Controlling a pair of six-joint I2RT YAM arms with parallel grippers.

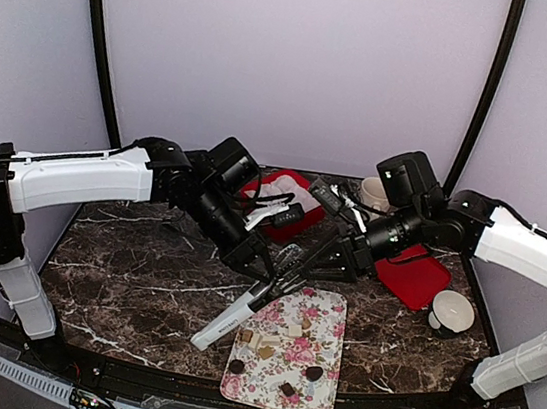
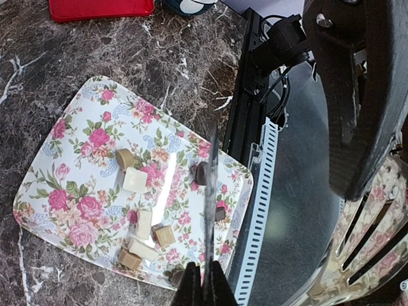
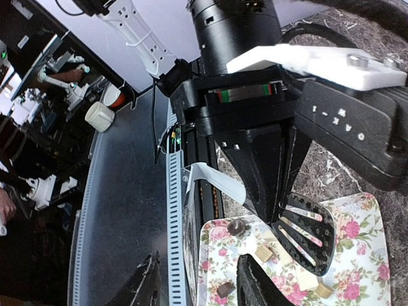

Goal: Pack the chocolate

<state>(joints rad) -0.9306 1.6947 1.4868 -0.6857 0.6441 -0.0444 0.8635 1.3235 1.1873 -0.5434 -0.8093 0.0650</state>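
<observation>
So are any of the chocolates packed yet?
Not that I can see. Done: nothing. The chocolates I can see all lie on the flowered tray, and I can't spot any in the red box at the back. In hand: the left gripper is shut on a pair of tongs, and the right gripper hangs open beside it. Left to do: packing every piece.

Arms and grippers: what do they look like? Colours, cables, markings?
The left arm and right arm have white link shells, black joints and black cables looping along them. The left gripper and right gripper are black, two-fingered. The left wrist carries a white plate and a black box with white lettering.
</observation>
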